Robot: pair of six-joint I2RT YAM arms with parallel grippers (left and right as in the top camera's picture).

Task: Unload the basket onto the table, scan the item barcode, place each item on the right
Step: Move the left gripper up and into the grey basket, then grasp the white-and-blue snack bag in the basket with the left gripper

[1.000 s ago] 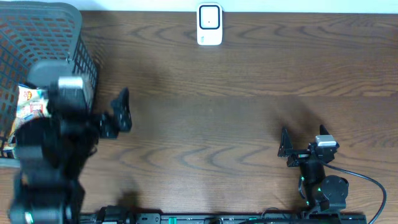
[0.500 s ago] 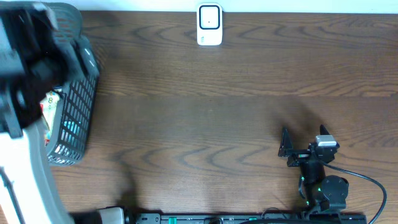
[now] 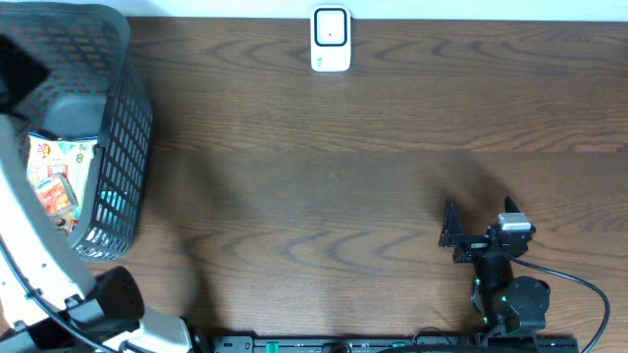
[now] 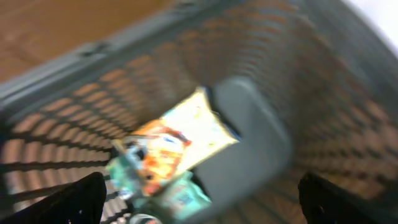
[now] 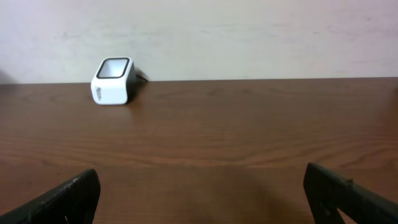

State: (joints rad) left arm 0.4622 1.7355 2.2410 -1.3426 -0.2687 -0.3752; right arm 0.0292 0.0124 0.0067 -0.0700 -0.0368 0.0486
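Matt wood-grain table point(image 3: 343, 176), plastic mesh basket point(image 3: 128, 147), glossy packets point(image 3: 59, 169).

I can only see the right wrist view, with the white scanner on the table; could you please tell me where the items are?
Observer: In a dark mesh basket at the left end of the table.
Operator: What is in it?
Observer: A colourful packet, with other items too blurred to name.
Operator: Are the left fingers holding anything?
Observer: No; they are open and empty, above the basket's contents.
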